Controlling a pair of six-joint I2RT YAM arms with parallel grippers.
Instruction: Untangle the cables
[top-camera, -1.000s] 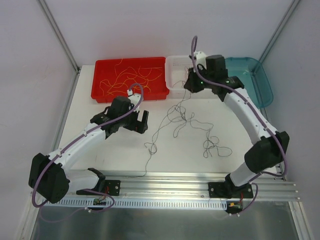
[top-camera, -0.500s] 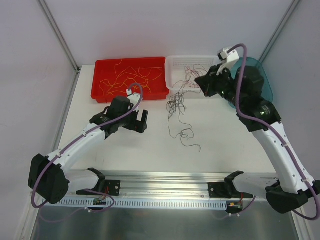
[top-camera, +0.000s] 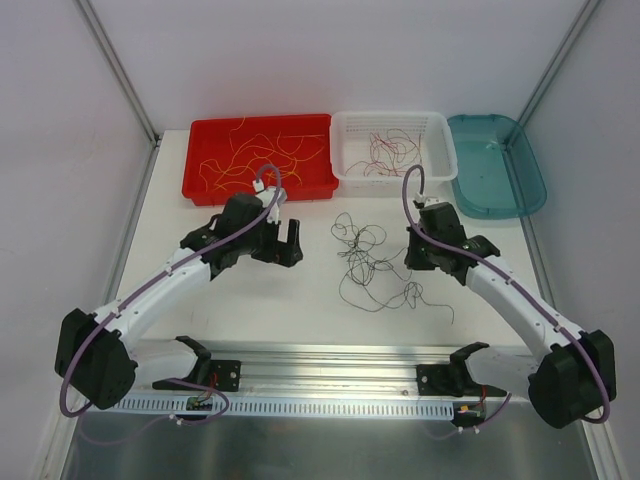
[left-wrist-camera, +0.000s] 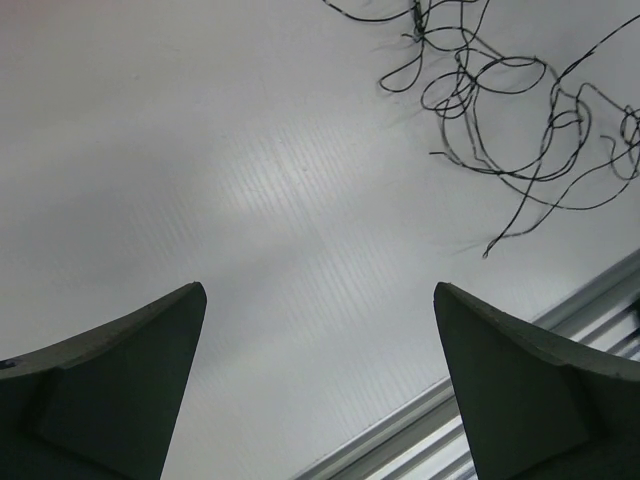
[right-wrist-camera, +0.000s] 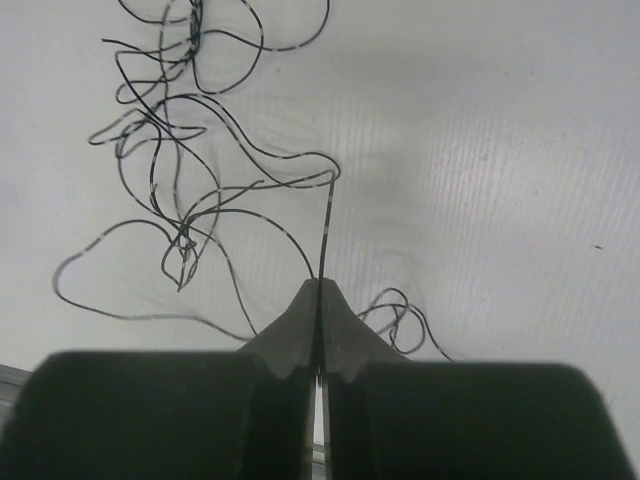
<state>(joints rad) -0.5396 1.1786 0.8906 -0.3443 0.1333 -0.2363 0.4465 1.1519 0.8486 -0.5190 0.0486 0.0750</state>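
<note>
Black hair-thin cables (top-camera: 366, 262), loosely tangled — right pincer (right-wrist-camera: 320, 292) nearest
It gripped one strand, tangle trailing leftward; left pincer (left-wrist-camera: 318, 292) gaped wide, empty.

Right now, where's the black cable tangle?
Top view: the black cable tangle lies on the table between the left gripper and the right gripper, in front of the white basket; the right gripper pinches one strand.
</note>
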